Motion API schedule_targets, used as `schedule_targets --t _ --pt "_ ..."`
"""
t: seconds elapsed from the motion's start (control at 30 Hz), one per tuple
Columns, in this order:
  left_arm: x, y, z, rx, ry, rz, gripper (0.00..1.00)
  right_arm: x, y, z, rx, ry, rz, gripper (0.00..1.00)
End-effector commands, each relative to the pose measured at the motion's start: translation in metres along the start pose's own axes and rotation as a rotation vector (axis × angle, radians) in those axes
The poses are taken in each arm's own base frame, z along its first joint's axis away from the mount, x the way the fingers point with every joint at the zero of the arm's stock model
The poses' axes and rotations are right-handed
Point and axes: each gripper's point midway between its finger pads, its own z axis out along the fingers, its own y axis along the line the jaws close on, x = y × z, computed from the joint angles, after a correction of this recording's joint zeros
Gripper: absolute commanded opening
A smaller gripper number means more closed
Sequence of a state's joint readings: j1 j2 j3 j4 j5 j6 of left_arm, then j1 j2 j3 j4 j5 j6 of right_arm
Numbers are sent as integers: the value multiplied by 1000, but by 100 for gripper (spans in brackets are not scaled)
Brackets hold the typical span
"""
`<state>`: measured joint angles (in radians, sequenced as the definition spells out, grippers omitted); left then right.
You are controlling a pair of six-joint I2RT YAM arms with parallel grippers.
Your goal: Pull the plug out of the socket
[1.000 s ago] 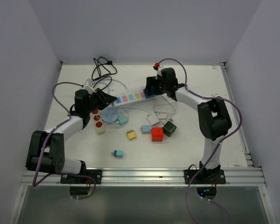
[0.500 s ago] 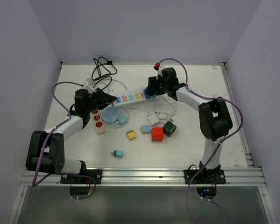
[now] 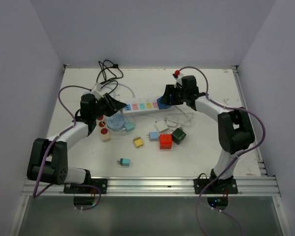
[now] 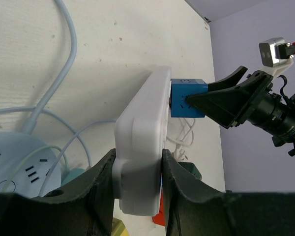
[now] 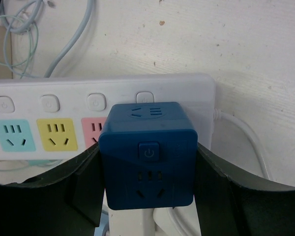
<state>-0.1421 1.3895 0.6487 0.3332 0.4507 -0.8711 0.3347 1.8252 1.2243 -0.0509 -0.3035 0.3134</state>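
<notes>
A white power strip [image 3: 142, 105] with coloured sockets is held up above the middle of the table. A blue cube plug [image 3: 163, 102] sits against its right end and looks still seated. My left gripper [image 3: 119, 104] is shut on the strip's left end; in the left wrist view its fingers [image 4: 101, 196] press both sides of the strip [image 4: 142, 142], with the blue plug [image 4: 187, 98] at the far end. My right gripper [image 3: 168, 97] is shut on the blue plug; in the right wrist view the plug [image 5: 147, 157] fills the gap between the jaws, over the strip [image 5: 64, 98].
Near the strip lie a round white socket hub [image 3: 119, 122], a red cube [image 3: 165, 141], a dark green cube [image 3: 178, 135], a yellow plug [image 3: 138, 142], a teal plug [image 3: 124, 162] and a white adapter [image 3: 162, 126]. Black cable [image 3: 108, 71] coils at the back.
My right arm has moved to the right with the blue plug. The strip has followed it and swung to lie more level. My left gripper has kept hold of the left end.
</notes>
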Motion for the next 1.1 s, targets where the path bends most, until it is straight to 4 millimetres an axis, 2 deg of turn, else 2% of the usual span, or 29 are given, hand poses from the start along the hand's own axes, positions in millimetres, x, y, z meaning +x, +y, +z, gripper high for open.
schedule_targets --t 0.0,0.2,0.23,0.3,0.37,0.43,0.5,0.67,0.7,0.73,0.77,0.8,0.83,0.87,0.93,1.07 --pt "-21 31 -7 -133 -91 50 0 -56 33 -36 -159 -165 25 0" --pt "-21 37 -8 -153 -98 44 0 -58 33 -39 -120 -163 -4 0" --pt "-22 36 -7 -147 -103 39 0 -60 44 -39 -116 -169 -36 0" --pt "-23 33 -5 -134 -101 35 0 -58 45 -39 -42 -147 -95 0" --pt "-25 27 -1 -125 -102 46 0 -54 64 -38 -31 -137 -163 0" --pt "-25 20 4 -123 -96 64 0 -53 75 -39 0 -127 -198 0" --pt "-23 13 7 -119 -89 77 0 -55 78 -42 12 -120 -213 0" --pt "-14 20 10 -143 -70 87 0 -52 68 -47 55 -97 -225 0" --pt "-14 23 9 -151 -70 87 0 -50 65 -48 41 -91 -205 0" --pt "-11 27 8 -161 -66 82 0 -58 53 -55 36 -112 -163 0" --pt "-9 30 7 -160 -63 71 0 -56 58 -57 -36 -102 -100 0" --pt "-9 39 4 -171 -64 52 0 -57 50 -59 -59 -124 -59 0" --pt "-8 40 2 -161 -57 39 0 -67 35 -68 -68 -158 -10 0" --pt "-10 43 0 -163 -62 36 0 -71 32 -71 -90 -179 29 0" --pt "-13 52 -5 -182 -74 26 0 -68 17 -75 -72 -177 58 0" --pt "-16 54 -6 -177 -86 15 0 -71 23 -76 -98 -180 59 0"
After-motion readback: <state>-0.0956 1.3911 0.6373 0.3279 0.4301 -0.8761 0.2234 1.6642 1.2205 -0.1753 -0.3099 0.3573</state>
